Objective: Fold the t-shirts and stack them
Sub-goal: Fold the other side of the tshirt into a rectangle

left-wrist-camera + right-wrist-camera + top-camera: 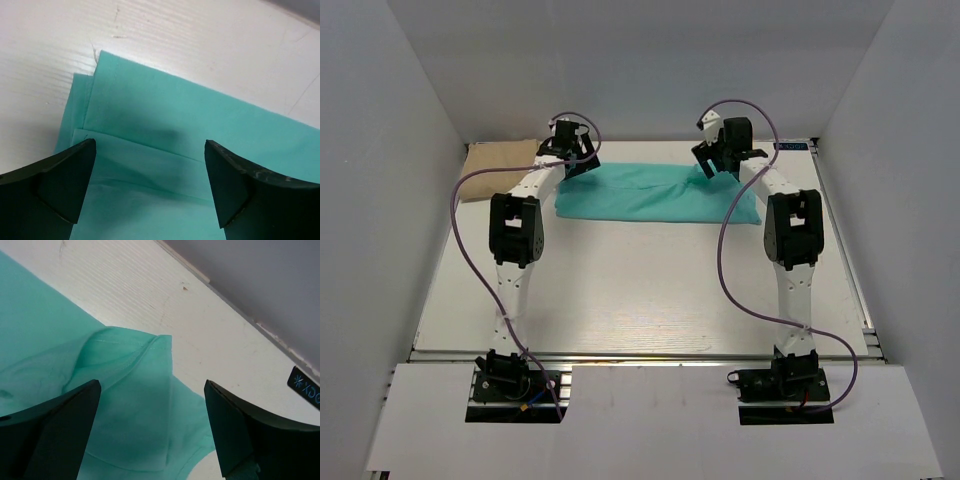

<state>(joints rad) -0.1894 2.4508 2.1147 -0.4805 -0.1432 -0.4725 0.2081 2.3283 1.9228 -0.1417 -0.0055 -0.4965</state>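
The teal-green t-shirt [655, 193] lies folded into a long band across the far part of the table. My left gripper [572, 152] hovers over its left end, open and empty; the left wrist view shows folded layers of the shirt [165, 125] between the fingers. My right gripper [718, 158] hovers over its right end, open and empty; the right wrist view shows a bunched sleeve and hem [135, 385] below it. The tan-beige t-shirt [500, 162] lies folded at the far left, partly behind the left arm.
White table [640, 290] inside grey walls. A metal rail [850, 270] runs along the right edge. Purple cables loop from both arms. A small label [305, 387] sits near the back wall on the right.
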